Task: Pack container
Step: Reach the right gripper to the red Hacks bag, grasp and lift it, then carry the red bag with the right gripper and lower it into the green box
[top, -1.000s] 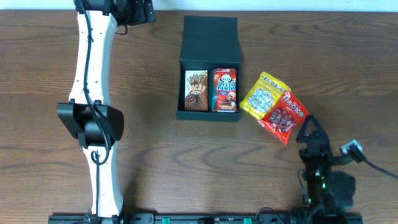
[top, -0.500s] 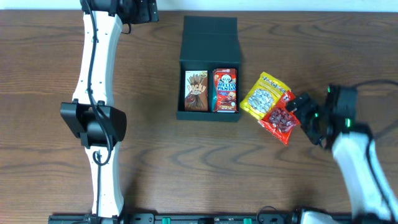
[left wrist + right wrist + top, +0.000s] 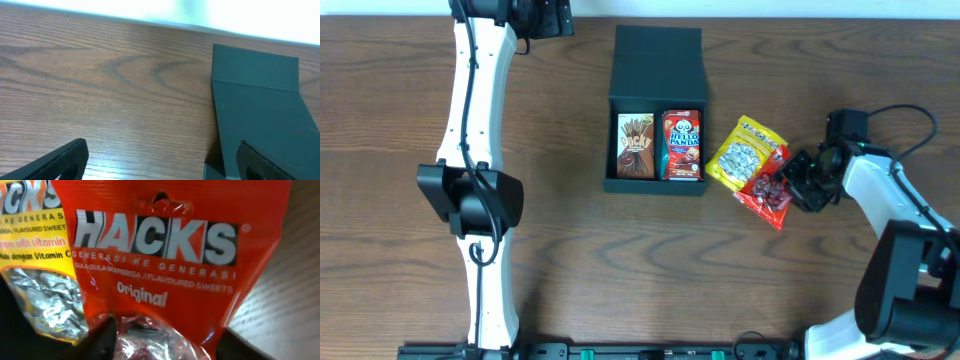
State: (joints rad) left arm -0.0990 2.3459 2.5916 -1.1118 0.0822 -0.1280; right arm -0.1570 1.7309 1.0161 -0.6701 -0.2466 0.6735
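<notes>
Overhead, left to right: finds left gripper [image 3: 548, 18] spread wide, empty, up-table. Places container [image 3: 658, 62] mid-table, flap open, Pocky box [image 3: 636, 145] and Hello Panda box [image 3: 682, 145] inside. Shows red Hacks bag [image 3: 770, 190] lying diagonally, container to its left, right gripper [image 3: 798, 180] at its right edge; cannot tell whether clamped.

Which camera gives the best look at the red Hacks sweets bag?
The right wrist view: the red Hacks bag fills the picture and its label, "Original", is readable. Overhead shows most of the bag small, overlapping the yellow bag. The left wrist view misses it, showing only table and the dark box.
</notes>
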